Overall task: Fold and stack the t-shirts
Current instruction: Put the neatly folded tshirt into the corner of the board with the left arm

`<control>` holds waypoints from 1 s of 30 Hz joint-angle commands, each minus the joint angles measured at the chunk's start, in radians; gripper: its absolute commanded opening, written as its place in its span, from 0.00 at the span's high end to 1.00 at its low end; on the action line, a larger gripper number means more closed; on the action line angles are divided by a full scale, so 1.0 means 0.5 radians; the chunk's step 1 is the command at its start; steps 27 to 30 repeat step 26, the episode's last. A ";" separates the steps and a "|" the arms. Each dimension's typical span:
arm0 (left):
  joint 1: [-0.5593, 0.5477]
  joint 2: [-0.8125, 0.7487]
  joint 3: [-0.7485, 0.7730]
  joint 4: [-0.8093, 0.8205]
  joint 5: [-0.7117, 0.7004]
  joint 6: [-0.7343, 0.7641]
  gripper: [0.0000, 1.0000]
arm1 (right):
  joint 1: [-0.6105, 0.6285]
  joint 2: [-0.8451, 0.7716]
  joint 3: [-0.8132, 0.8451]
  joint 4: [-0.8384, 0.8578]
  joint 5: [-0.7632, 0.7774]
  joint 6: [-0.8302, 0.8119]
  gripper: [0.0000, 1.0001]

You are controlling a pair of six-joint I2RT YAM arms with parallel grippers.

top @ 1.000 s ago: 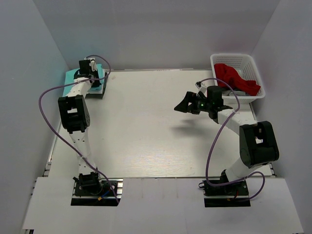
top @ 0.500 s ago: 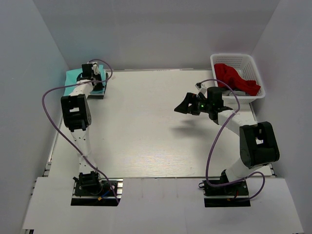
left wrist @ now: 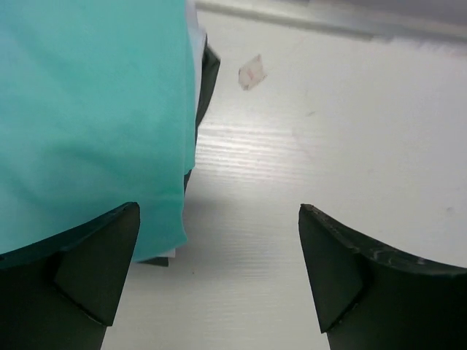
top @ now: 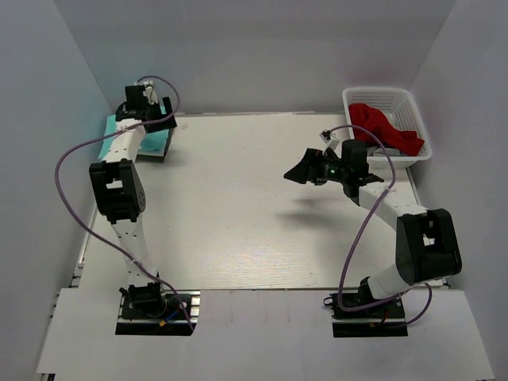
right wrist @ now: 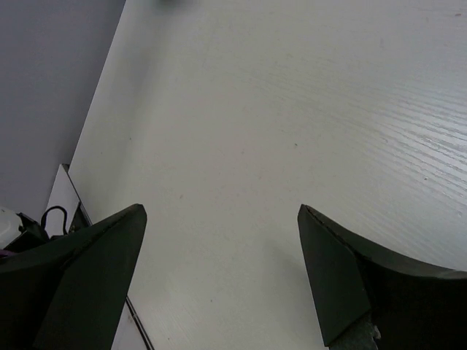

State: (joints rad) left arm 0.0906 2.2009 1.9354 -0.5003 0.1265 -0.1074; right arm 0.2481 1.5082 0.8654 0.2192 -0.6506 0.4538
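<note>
A folded teal-green t-shirt (top: 119, 127) tops a stack at the table's far left corner. In the left wrist view the teal-green t-shirt (left wrist: 87, 109) fills the left side, with a thin white layer (left wrist: 191, 44) and a dark grey t-shirt (left wrist: 209, 76) showing under its right edge. My left gripper (top: 147, 119) hangs over the stack's right edge, open and empty (left wrist: 219, 219). A crumpled red t-shirt (top: 382, 127) lies in the basket. My right gripper (top: 305, 168) hovers open above bare table right of centre, with nothing between its fingers (right wrist: 219, 219).
A white lattice basket (top: 413, 107) stands at the far right, close behind my right arm. A small scrap of tape (left wrist: 252, 73) sticks to the table beside the stack. Grey walls close in the left, back and right sides.
My left gripper has opened from shut, let go of the teal-green t-shirt and pulled back toward the far wall. The right arm has shifted slightly, still open.
</note>
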 commanded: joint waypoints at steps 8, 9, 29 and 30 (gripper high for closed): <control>-0.398 -1.280 -1.273 0.531 -0.041 -0.549 0.00 | -0.012 -0.411 -0.390 0.246 -0.036 0.096 0.10; -0.496 -1.352 -1.379 0.583 -0.059 -0.598 0.00 | -0.009 -0.518 -0.481 0.228 -0.027 0.105 0.10; -0.918 -2.211 -2.389 0.617 -0.228 -0.792 0.00 | -0.005 -1.565 -1.139 -0.089 0.448 -0.061 0.10; -0.918 -2.211 -2.389 0.617 -0.228 -0.792 0.00 | -0.005 -1.565 -1.139 -0.089 0.448 -0.061 0.10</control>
